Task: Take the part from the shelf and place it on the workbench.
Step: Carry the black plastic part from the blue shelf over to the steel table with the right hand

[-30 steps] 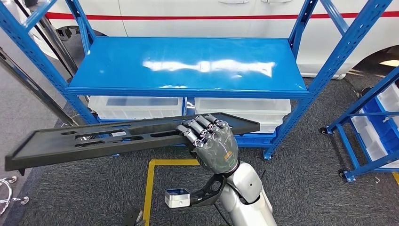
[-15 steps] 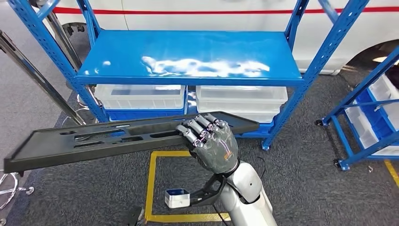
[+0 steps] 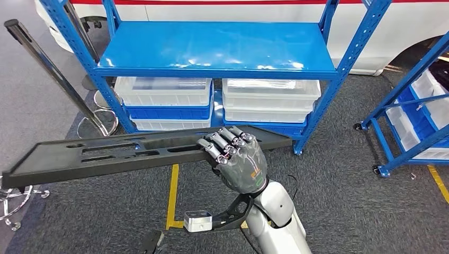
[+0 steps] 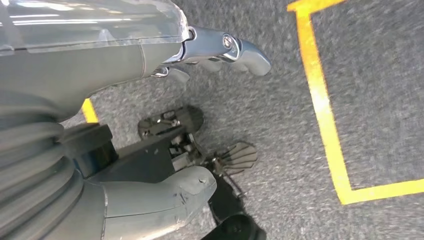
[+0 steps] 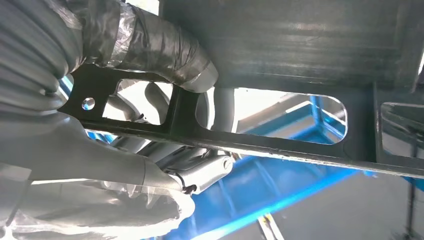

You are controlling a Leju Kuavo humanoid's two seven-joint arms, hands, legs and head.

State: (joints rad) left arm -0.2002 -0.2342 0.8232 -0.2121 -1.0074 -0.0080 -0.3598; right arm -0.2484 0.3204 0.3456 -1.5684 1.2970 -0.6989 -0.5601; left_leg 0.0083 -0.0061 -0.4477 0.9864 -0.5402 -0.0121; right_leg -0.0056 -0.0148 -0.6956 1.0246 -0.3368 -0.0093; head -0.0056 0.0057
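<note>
Right hand (image 3: 239, 161) clamped on the long black part (image 3: 106, 156), fingers curled over its near edge toward one end, thumb underneath in the right wrist view. That's the risk: most of the part juts out to the robot's left, unsupported, so a turn could make it droop, twist loose, or clip the blue shelf (image 3: 217, 47) beyond. Left hand (image 4: 100, 100) hangs over the floor, holding nothing, fingers loosely apart
</note>
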